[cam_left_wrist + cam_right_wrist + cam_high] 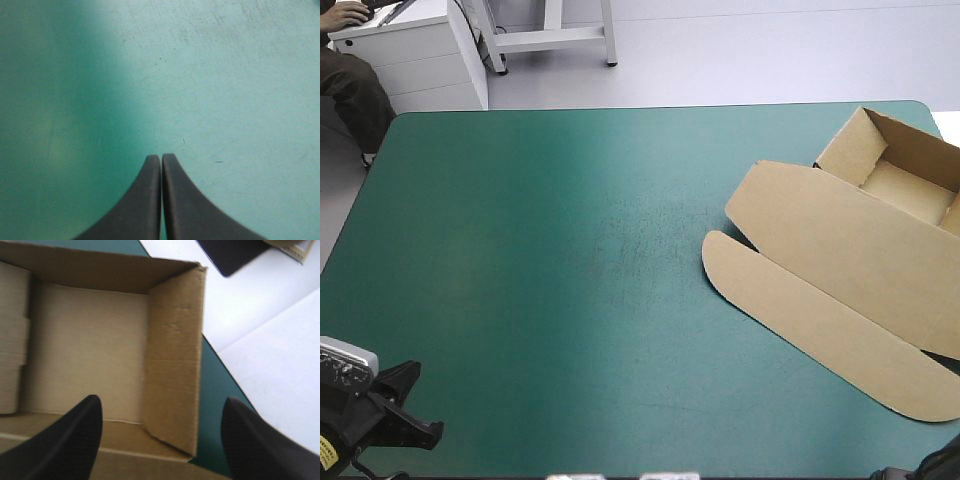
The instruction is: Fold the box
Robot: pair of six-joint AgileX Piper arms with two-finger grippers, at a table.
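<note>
The box [840, 260] lies as an open tray with its lid flat, directly under your right claw [161, 401], which is spread wide apart with one tray wall below the gap. Your left claw [161, 158] is pressed together, with bare table ahead of it.

The left gripper [161, 159] is closed, its 2 broad black fin-shaped fingers pressed together into 1 pointed arch. The right gripper [161, 405] is angled downward, its 2 black fingers spread wide apart.
</note>
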